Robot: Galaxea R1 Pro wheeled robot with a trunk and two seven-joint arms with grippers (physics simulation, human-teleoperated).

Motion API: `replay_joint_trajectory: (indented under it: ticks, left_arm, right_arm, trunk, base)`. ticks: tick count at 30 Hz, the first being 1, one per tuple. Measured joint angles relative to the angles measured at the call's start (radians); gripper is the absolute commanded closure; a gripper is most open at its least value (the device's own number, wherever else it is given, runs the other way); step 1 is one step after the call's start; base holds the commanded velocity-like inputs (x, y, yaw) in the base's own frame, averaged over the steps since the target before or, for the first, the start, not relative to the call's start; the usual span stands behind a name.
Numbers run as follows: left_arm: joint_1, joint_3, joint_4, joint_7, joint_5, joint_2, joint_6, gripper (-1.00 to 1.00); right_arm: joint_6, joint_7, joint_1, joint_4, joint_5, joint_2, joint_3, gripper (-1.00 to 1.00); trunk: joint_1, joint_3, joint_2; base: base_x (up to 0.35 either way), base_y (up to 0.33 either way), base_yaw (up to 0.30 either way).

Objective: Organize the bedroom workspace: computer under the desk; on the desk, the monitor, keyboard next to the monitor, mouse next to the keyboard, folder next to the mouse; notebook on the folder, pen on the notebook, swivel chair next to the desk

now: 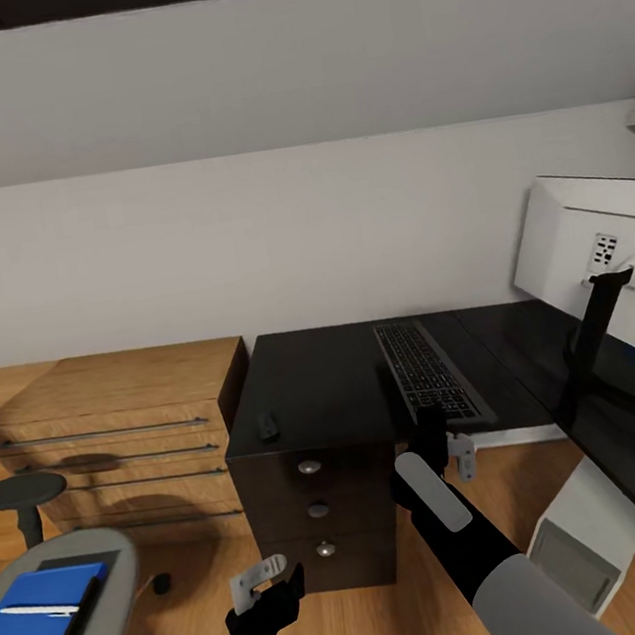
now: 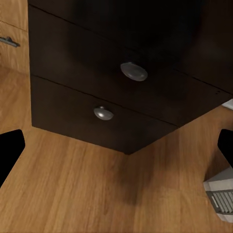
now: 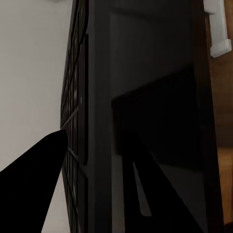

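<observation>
My right gripper (image 1: 446,441) sat at the near end of the keyboard (image 1: 426,371) on the desk (image 1: 317,388); grip state unclear | left gripper (image 1: 264,579) open, empty, by the drawers | risk: nudging the keyboard over the edge.

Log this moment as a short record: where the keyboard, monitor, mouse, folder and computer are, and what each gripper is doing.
keyboard: on the desk, near its front edge
monitor: on the desk, white back facing the camera
mouse: on the desk above the drawers
folder: on the swivel chair, pen on top
computer: on the floor under the desk
right gripper: at the keyboard's near end, grip unclear
left gripper: open, before the drawers
</observation>
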Motion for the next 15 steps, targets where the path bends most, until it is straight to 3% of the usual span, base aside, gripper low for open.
replay_joint_trajectory:
  ticks: [6,15]
  left_arm:
    - [0.0,0.0,0.0,0.0,0.0,0.0,-0.001,-1.0]
    - [0.0,-0.001,-0.001,0.0,0.0,0.0,-0.001,-1.0]
  right_arm:
    - [0.001,-0.001,0.0,0.0,0.0,0.0,0.0,1.0]
    - [0.002,0.0,0.0,0.0,0.002,0.0,0.0,1.0]
  trunk:
    - [0.023,-0.019,-0.042]
    - [0.023,-0.019,-0.042]
  base:
    - [0.0,0.0,0.0]
    - [0.0,0.0,0.0]
